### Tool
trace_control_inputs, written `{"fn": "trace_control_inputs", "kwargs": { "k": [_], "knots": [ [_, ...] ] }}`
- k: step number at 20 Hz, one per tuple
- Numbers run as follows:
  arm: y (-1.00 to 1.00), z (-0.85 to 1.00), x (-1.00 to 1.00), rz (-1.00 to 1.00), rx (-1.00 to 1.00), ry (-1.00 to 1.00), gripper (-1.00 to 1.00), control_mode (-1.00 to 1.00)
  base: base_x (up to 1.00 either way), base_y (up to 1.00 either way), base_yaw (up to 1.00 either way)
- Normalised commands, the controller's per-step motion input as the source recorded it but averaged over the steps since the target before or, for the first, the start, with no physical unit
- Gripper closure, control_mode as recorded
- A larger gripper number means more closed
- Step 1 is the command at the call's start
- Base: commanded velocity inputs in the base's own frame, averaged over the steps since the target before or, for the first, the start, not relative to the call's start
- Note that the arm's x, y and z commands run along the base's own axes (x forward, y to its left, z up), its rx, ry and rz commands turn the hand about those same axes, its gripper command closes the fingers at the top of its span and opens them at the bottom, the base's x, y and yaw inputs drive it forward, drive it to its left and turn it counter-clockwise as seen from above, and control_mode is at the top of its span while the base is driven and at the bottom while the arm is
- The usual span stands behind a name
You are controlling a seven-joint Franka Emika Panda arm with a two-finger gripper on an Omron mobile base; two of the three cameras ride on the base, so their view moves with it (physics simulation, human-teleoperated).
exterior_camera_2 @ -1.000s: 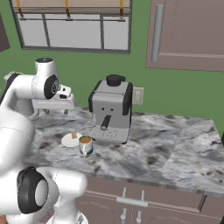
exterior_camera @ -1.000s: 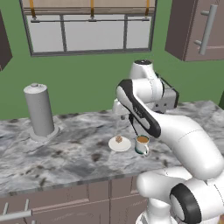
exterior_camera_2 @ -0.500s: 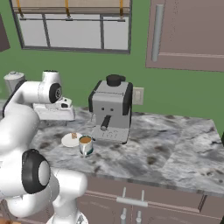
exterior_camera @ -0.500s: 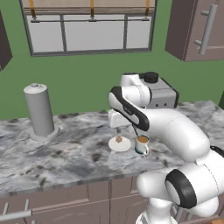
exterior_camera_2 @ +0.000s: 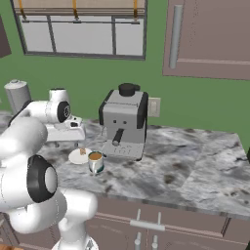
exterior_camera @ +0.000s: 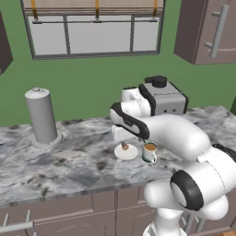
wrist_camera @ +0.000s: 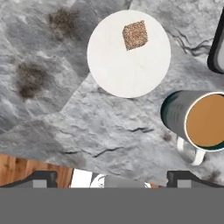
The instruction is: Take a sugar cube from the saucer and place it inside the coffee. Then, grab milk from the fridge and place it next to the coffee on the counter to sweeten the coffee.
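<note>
My claw [wrist_camera: 109, 179] hangs released above the saucer [wrist_camera: 109, 74]; descending off-centre could nudge the cube [wrist_camera: 134, 35] off.

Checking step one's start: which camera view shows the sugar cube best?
The hand view: the sugar cube lies large and unobstructed on the saucer. Both base views show it as a tiny brown speck on that plate beside the coffee.
</note>
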Motion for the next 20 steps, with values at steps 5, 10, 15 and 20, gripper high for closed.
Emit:
{"fn": "trace_control_inputs", "kwargs": {
  "k": [5, 10, 15, 20],
  "knots": [
    [0.0, -0.3, 0.25, -0.02, -0.08, -0.04, -1.0, -1.0, 0.0, 0.0, 0.0],
    [0.0, -0.29, 0.29, -0.01, -0.03, -0.01, -1.0, -1.0, 0.0, 0.0, 0.0],
    [-0.02, -0.32, 0.26, -0.01, 0.0, 0.0, -1.0, -1.0, 0.0, 0.0, 0.0],
    [-0.01, -0.21, 0.25, 0.0, 0.0, 0.0, -1.0, -1.0, 0.0, 0.0, 0.0]
  ]
}}
